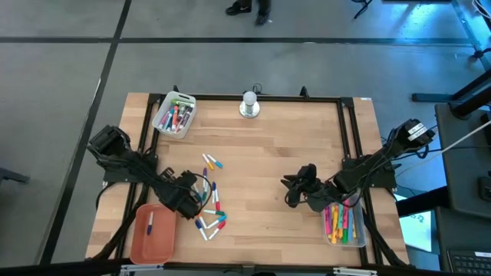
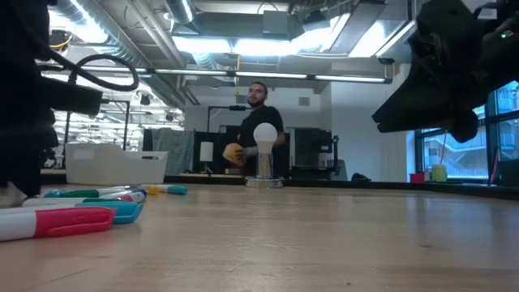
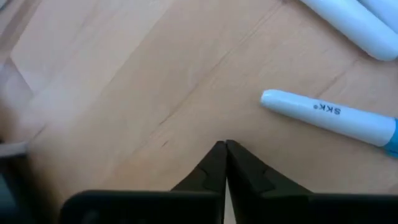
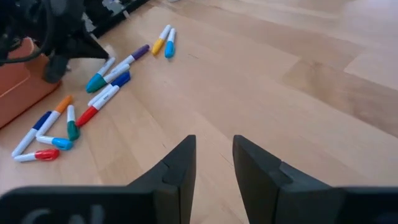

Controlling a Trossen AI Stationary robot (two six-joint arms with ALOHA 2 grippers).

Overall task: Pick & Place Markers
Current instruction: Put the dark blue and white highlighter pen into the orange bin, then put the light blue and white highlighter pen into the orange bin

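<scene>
Left gripper (image 3: 225,146) sat low by the scattered markers (image 1: 212,205), jaws shut on nothing. Right gripper (image 4: 214,149) hovered over bare surface (image 1: 261,153), jaws narrowly parted, empty.

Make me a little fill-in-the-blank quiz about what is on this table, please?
1. The orange tray at the near left corner holds ___ marker.
2. The left end effector is shut with ___ between its fingers.
3. The loose markers lie on the table's ___ half.
4. The clear tray of markers sits beside the ___ end effector.

Missing words: one; nothing; left; right
</scene>
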